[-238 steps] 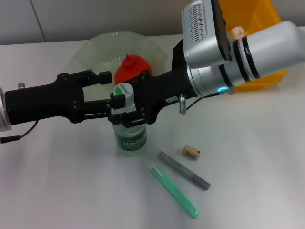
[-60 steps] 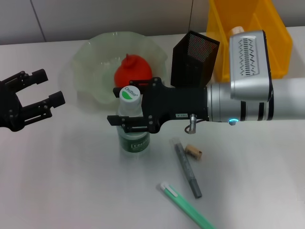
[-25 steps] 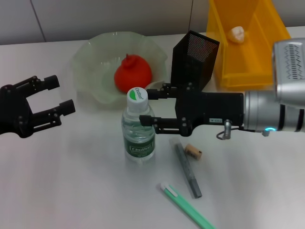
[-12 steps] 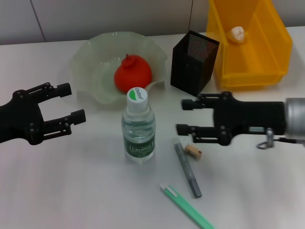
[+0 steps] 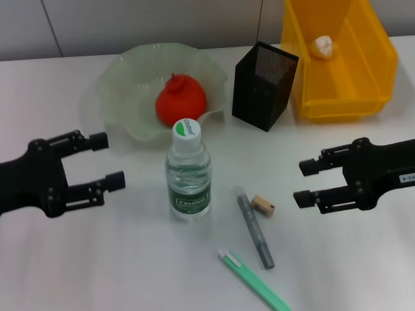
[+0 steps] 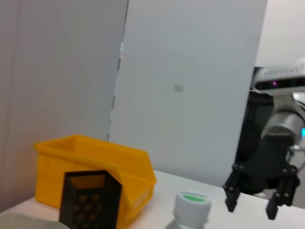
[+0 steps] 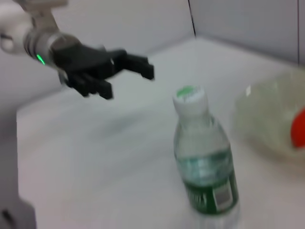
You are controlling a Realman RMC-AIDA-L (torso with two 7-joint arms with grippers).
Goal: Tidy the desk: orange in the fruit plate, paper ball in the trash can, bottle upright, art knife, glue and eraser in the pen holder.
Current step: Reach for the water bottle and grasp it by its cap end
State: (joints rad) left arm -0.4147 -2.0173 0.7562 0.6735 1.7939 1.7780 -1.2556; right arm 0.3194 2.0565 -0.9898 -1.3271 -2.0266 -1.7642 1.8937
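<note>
The bottle [image 5: 189, 173] stands upright mid-desk; it also shows in the right wrist view [image 7: 205, 164] and its cap in the left wrist view [image 6: 192, 204]. The orange [image 5: 181, 99] lies in the fruit plate [image 5: 123, 78]. The paper ball [image 5: 323, 45] lies in the trash can [image 5: 363, 84]. The eraser [image 5: 262, 206], a grey stick [image 5: 253, 228] and a green art knife [image 5: 254, 281] lie on the desk in front of the pen holder [image 5: 264, 76]. My left gripper [image 5: 107, 160] is open and empty, left of the bottle. My right gripper [image 5: 306, 182] is open and empty, right of the eraser.
The pen holder stands between the fruit plate and the trash can. The desk [image 5: 117, 259] is white. A wall rises behind it.
My right gripper has let go of the upright bottle and drawn back to the right. My left gripper has moved a little toward the bottle and nearer.
</note>
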